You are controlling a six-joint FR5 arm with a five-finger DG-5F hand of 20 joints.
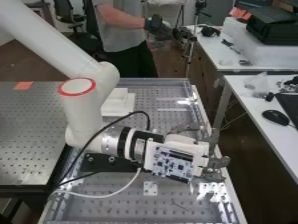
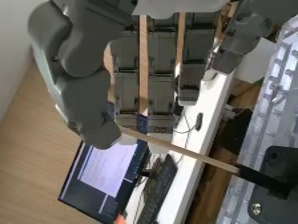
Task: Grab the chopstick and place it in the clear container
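The grab looks done, the chopstick (image 2: 179, 150) pinched between thumb and fingers of the hand (image 2: 86, 107), its dark end at the black plate (image 2: 274, 165), contact unclear, so carrying it from there into the clear container is left.

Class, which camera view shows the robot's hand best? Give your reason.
The wrist view: the hand appears close up, thumb and fingers apart enough to tell, with the chopstick pinched near their tips. The high view shows the hand smaller, from above, at the end of the white arm.
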